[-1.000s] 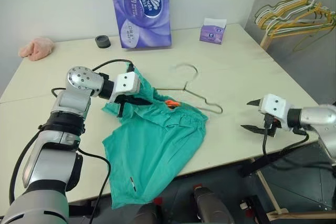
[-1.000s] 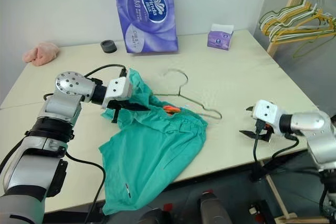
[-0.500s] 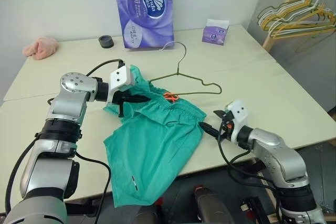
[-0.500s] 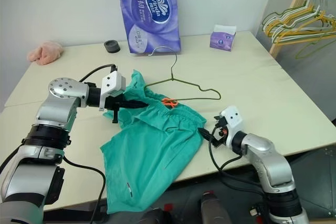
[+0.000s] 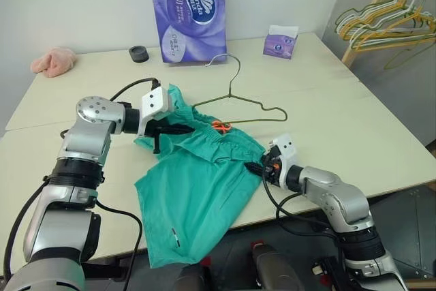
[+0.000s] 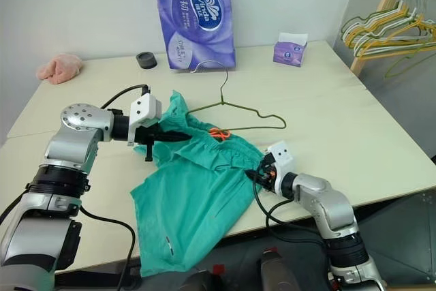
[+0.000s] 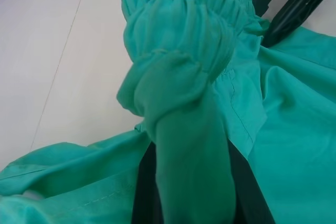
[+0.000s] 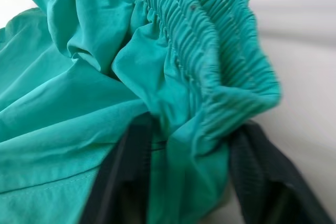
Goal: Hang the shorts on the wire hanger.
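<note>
The teal shorts (image 5: pixel 197 182) lie crumpled on the table (image 5: pixel 327 100), with one leg drooping over the front edge. My left gripper (image 5: pixel 182 128) is shut on the left end of the gathered waistband, and the fabric bunches over its fingers (image 7: pixel 147 182). My right gripper (image 5: pixel 257 167) is at the waistband's right end, with the elastic between its closing fingers (image 8: pixel 128 171). An orange tag (image 5: pixel 219 126) shows at the waist. The wire hanger (image 5: pixel 235 103) lies flat just behind the shorts with its left end tucked into the waist, hook pointing to the back, free of both grippers.
A purple tissue-roll pack (image 5: pixel 187 11) stands at the back, with a black round thing (image 5: pixel 138 53) beside it. There is a small tissue box (image 5: pixel 281 40) at the back right and a pink cloth lump (image 5: pixel 51 60) at the far left. A wooden rack with hangers (image 5: pixel 388 18) stands off the table's right side.
My right arm has swung in from the table's right side to the right end of the waistband, and its fingers are closing on the fabric. The left gripper has kept its hold in place.
</note>
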### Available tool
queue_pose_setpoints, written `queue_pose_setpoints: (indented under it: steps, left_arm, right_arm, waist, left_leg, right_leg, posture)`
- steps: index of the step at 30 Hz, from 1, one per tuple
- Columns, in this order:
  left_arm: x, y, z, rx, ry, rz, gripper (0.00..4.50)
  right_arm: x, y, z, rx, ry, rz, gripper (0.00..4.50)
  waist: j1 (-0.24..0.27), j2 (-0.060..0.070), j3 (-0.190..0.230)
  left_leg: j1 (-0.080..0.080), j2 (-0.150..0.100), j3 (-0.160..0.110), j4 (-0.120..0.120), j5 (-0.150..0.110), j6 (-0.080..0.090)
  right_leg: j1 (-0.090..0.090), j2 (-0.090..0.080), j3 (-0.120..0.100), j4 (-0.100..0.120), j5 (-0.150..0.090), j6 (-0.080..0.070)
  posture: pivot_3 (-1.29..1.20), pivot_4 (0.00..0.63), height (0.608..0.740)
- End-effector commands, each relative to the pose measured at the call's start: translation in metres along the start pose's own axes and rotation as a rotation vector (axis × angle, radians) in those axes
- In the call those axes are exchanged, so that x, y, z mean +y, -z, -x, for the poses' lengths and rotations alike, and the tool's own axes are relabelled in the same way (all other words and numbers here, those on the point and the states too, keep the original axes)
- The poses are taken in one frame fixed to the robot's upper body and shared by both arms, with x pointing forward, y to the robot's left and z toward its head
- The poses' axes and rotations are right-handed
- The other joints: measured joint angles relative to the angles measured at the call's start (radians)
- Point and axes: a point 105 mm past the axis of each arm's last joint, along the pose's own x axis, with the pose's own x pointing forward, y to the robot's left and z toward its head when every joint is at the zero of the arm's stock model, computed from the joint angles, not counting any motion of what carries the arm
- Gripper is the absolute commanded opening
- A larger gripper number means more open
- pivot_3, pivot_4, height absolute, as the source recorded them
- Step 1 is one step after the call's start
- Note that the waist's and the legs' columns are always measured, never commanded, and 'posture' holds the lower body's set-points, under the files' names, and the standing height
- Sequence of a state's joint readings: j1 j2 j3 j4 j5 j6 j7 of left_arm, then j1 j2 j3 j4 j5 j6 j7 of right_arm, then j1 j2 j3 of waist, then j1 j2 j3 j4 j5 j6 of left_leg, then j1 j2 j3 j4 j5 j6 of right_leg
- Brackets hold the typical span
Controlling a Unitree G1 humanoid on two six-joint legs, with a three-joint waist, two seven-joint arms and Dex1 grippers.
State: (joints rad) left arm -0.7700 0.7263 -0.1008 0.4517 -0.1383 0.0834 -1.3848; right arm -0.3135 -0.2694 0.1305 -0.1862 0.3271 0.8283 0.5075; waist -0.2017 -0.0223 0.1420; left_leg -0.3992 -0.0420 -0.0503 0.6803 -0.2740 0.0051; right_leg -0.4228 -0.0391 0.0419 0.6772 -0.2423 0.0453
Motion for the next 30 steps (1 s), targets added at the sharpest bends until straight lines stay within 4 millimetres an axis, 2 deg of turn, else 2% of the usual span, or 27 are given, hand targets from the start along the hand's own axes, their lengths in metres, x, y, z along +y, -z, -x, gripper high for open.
queue_pose_setpoints:
  steps: [1,3,6,10,13,22,30]
  left_arm:
    - [0.008,-0.014,0.012,-0.035,-0.053,-0.044,0.00]
    - [0.006,-0.014,0.014,-0.038,-0.052,-0.036,0.00]
    - [0.002,-0.015,0.020,-0.051,-0.036,-0.005,0.00]
    - [-0.018,-0.015,0.034,-0.025,0.081,0.048,0.00]
    - [-0.025,-0.012,0.043,0.024,0.120,0.047,0.00]
    - [-0.009,-0.005,0.046,0.069,0.039,0.022,0.00]
    - [-0.014,0.005,0.049,0.103,0.056,0.030,0.00]
  right_arm:
    - [-0.013,-0.022,0.008,-0.071,0.037,0.048,0.65]
    - [-0.018,-0.027,0.012,-0.087,0.039,0.061,0.04]
    - [-0.028,-0.035,0.022,-0.101,0.042,0.088,0.04]
    - [-0.041,-0.042,0.040,-0.093,0.026,0.131,0.04]
    - [-0.049,-0.045,0.050,-0.084,0.031,0.147,0.04]
    - [-0.042,-0.050,0.058,-0.080,-0.015,0.188,0.04]
    - [-0.041,-0.052,0.060,-0.101,-0.008,0.175,0.04]
  waist:
    - [0.000,0.000,0.000]
    - [0.001,0.000,0.000]
    - [0.000,0.000,-0.001]
    - [-0.002,0.000,-0.001]
    - [0.000,0.000,-0.002]
    - [0.007,0.000,-0.003]
    - [0.006,0.000,-0.004]
  left_leg:
    - [0.000,0.000,0.000,0.000,0.000,0.000]
    - [0.000,0.000,0.000,0.000,0.000,0.000]
    - [0.000,0.000,0.000,0.000,0.000,0.000]
    - [0.000,0.000,0.000,0.000,0.000,0.000]
    - [0.000,0.000,0.000,0.000,0.000,0.000]
    - [0.000,0.000,0.000,0.000,0.000,0.000]
    - [0.000,0.000,0.000,0.000,0.000,0.000]
  right_leg:
    - [0.000,0.000,0.000,0.000,0.000,0.000]
    - [0.000,0.000,0.000,0.000,0.000,0.000]
    - [0.000,0.000,0.000,0.000,0.000,0.000]
    - [0.000,0.000,0.000,0.000,0.000,0.000]
    - [0.000,0.000,0.000,0.000,0.000,0.000]
    - [0.001,0.000,0.000,-0.001,0.000,0.000]
    - [0.001,0.000,0.000,-0.001,0.000,0.000]
  posture:
    - [-0.22,0.088,0.740]
    - [-0.22,0.087,0.740]
    - [-0.22,0.085,0.740]
    - [-0.21,0.084,0.740]
    - [-0.21,0.083,0.740]
    - [-0.21,0.083,0.740]
    - [-0.22,0.084,0.740]
